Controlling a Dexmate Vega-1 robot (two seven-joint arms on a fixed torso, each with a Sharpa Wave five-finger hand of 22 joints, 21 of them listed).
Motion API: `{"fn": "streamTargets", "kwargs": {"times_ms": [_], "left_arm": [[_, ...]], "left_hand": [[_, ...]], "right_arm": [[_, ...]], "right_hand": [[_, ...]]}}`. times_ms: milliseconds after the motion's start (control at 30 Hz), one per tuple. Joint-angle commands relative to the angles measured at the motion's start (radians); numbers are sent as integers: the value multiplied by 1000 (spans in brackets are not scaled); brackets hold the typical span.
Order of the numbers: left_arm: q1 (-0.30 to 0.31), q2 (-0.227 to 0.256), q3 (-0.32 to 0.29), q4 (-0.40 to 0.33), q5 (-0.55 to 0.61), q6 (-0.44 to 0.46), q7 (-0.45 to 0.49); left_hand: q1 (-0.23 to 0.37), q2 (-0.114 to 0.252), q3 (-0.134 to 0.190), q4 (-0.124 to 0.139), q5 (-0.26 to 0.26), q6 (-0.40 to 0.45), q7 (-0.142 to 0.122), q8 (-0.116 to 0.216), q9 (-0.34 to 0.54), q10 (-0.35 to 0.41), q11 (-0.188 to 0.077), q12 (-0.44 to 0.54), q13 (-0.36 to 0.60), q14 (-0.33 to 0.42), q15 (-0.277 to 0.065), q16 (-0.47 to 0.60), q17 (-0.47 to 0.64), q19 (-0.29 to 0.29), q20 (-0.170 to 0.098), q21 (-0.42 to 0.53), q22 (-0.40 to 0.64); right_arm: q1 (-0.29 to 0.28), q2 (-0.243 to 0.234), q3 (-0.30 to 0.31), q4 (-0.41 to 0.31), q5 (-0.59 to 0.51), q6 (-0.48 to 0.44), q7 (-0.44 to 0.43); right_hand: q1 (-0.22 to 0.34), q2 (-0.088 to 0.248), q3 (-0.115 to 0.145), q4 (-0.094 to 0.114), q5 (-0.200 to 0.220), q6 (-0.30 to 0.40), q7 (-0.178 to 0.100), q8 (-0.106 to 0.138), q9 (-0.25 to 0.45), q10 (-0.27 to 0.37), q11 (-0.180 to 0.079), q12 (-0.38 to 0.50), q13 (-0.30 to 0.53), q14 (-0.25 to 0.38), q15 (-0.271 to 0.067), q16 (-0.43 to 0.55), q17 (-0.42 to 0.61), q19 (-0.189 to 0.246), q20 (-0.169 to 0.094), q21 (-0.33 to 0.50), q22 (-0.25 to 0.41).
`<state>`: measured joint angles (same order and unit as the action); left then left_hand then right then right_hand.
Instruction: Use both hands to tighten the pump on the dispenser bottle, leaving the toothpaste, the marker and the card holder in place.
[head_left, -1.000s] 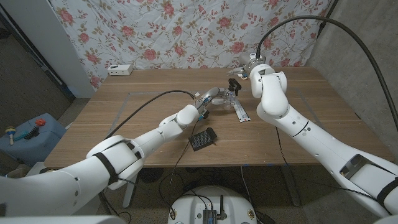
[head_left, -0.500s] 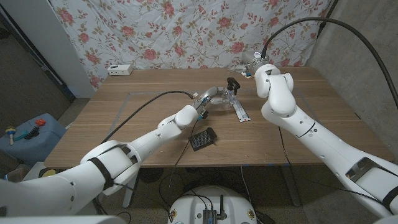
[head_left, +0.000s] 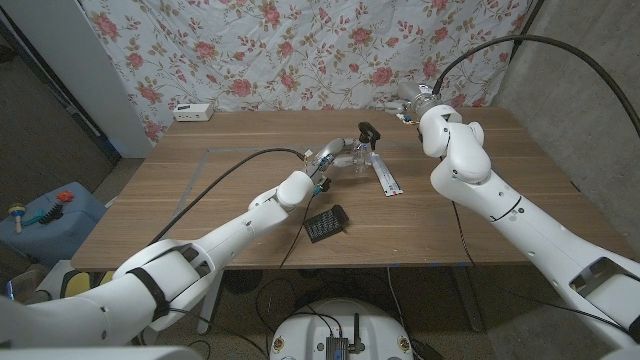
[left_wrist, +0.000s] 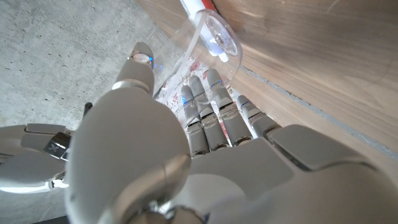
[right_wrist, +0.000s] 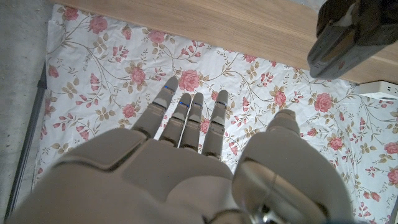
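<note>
My left hand (head_left: 338, 153) grips the clear dispenser bottle (head_left: 360, 162) near the table's middle back, and its fingers (left_wrist: 211, 118) wrap the clear body (left_wrist: 216, 38). The black pump (head_left: 370, 130) stands on top of the bottle. My right hand (head_left: 410, 100) hovers to the right of the pump and apart from it. Its fingers (right_wrist: 186, 118) are spread and hold nothing, with the pump (right_wrist: 351, 31) off to one side. The white toothpaste tube (head_left: 388, 181) lies just right of the bottle. The black card holder (head_left: 326, 222) lies nearer the front.
A white power strip (head_left: 194, 111) sits at the back left of the wooden table (head_left: 200, 200). Thin tape lines mark a rectangle on the tabletop. A floral curtain (head_left: 300, 50) hangs behind the table. A black cable (head_left: 230, 170) trails along my left arm.
My right hand has drawn back from the pump, moving right and toward the curtain. The left hand still holds the bottle and has moved it slightly left.
</note>
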<state>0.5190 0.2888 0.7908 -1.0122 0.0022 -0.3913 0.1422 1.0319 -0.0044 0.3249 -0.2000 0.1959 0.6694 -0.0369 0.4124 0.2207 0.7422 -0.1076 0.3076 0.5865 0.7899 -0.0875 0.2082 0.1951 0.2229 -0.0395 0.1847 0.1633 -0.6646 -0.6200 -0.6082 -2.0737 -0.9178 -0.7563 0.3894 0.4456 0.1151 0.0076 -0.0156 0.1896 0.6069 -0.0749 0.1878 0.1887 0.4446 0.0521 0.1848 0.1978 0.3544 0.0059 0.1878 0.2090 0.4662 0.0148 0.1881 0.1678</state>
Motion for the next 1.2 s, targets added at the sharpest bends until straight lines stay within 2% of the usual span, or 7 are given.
{"fn": "streamTargets", "kwargs": {"times_ms": [33,233,400,700,800,1000,1200], "left_arm": [[83,62,-50,-156,-2,60,46],[109,80,-69,-198,-7,76,61],[127,94,-83,-225,-10,86,72],[154,107,-104,-248,-19,88,92],[163,110,-111,-257,-24,95,98],[177,119,-124,-268,-32,96,106],[195,129,-136,-286,-41,102,114]], "left_hand": [[-63,121,58,49,6,143,-36,2,3,47,-40,3,0,6,-77,-4,0,3,-35,-1,3],[-65,119,60,49,6,145,-35,3,3,48,-41,1,-4,5,-76,-8,-5,0,-34,-1,3],[-68,118,61,50,6,145,-39,3,3,46,-43,-2,-6,4,-78,-10,-6,-1,-34,-1,3],[-72,113,64,49,6,147,-37,3,3,46,-41,-7,-12,-5,-74,-18,-12,-2,-34,-1,3],[-72,111,65,49,6,145,-36,2,3,45,-40,-9,-14,-9,-75,-21,-14,-2,-33,-1,3],[-75,108,69,48,6,144,-40,0,2,43,-43,-16,-21,-11,-76,-23,-18,-2,-32,0,4],[-78,107,72,49,6,143,-42,-2,2,44,-41,-21,-27,-10,-77,-23,-20,-3,-32,0,4]], "right_arm": [[-28,-24,33,4,252,24,-221],[-59,-32,78,16,397,82,-319],[-86,-22,110,37,506,124,-415],[-128,-25,161,74,688,230,-532],[-134,-26,169,95,744,268,-554],[-154,-25,186,138,840,354,-606],[-174,-21,204,196,930,470,-642]], "right_hand": [[-10,1,-1,9,8,-19,-4,-5,4,-12,4,-3,4,-12,-1,-3,0,-5,-11,-6,2],[-26,8,-3,17,10,-46,-10,-10,4,-17,3,0,3,-19,-5,1,1,-11,-22,-6,2],[-48,13,-7,29,14,-77,-9,-10,3,-49,-2,-4,2,-48,-7,-2,1,-27,-38,-8,1],[-56,17,-5,32,18,-106,-10,-12,1,-74,6,-4,1,-79,-11,-5,-1,-43,-53,-8,0],[-61,17,-5,33,20,-111,-6,-8,0,-105,-10,-9,-1,-109,-14,-10,-4,-48,-60,-7,0],[-65,20,-1,33,24,-168,-11,-17,-3,-153,-22,-11,-8,-160,-25,-12,-10,-76,-76,-11,-1],[-73,19,-2,36,26,-237,-15,-24,-5,-170,-18,-8,-12,-177,-28,-8,-14,-88,-82,-10,-2]]}}
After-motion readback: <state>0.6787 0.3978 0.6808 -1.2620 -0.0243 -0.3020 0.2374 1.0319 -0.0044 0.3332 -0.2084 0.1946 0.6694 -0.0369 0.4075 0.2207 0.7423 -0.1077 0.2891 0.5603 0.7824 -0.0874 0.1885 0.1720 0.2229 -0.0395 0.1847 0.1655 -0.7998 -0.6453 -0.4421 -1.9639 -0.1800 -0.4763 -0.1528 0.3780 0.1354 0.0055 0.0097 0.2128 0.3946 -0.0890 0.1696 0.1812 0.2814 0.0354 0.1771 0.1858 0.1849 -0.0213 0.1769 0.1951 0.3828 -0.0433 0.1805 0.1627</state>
